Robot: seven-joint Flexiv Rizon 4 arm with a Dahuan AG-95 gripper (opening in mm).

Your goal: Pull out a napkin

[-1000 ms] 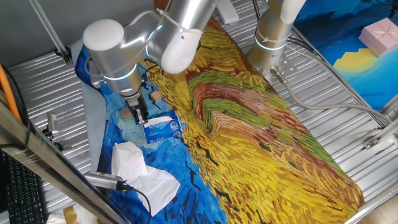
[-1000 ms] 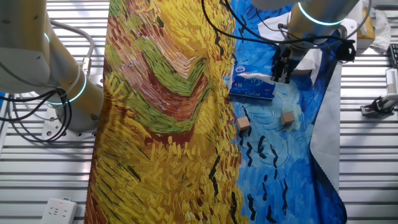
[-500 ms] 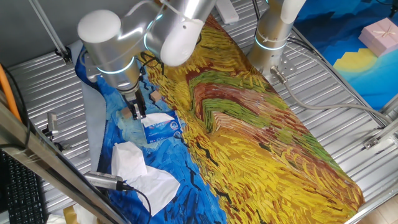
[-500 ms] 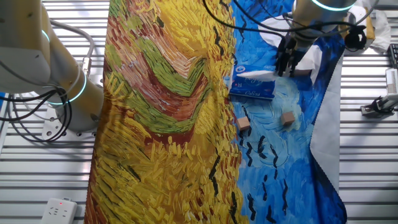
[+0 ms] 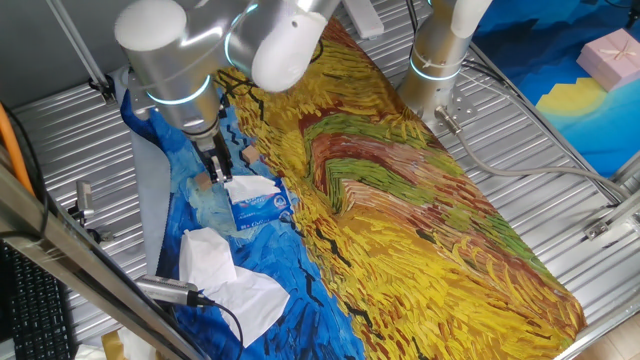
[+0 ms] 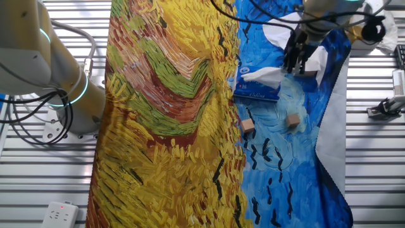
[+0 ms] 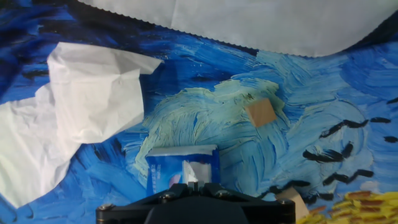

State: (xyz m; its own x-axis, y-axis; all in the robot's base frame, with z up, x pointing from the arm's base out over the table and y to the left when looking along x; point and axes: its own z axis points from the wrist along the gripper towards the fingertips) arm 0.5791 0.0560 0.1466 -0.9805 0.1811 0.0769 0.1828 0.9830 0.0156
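1. We saw the gripper (image 5: pixel 217 172) hanging just above the blue-and-white tissue pack (image 5: pixel 261 205), which lay flat on the painted cloth (image 5: pixel 400 200) that covered the worktop.
2. The fingers (image 6: pixel 296 62) were closed together on the napkin (image 6: pixel 266 75), pinching its upper end.
3. The napkin stood partly out of the pack's top slot; its lower end was inside the pack, and its white, creased upper part rose toward the fingers.
4. In the hand view the napkin (image 7: pixel 193 172) showed as a small white strip in the middle of the tissue pack (image 7: pixel 180 168), right at the edge of the dark gripper body.
5. A bigger white tissue wad (image 5: pixel 225 270) lay on the blue part of the cloth, near the pack but apart from it.
6. Two small brown blocks rested on the cloth: one (image 6: pixel 293 120) on the blue swirls, the other (image 6: pixel 247 126) close to the yellow area.
7. A second arm's base (image 5: pixel 438 60) stood at the far side of the cloth.
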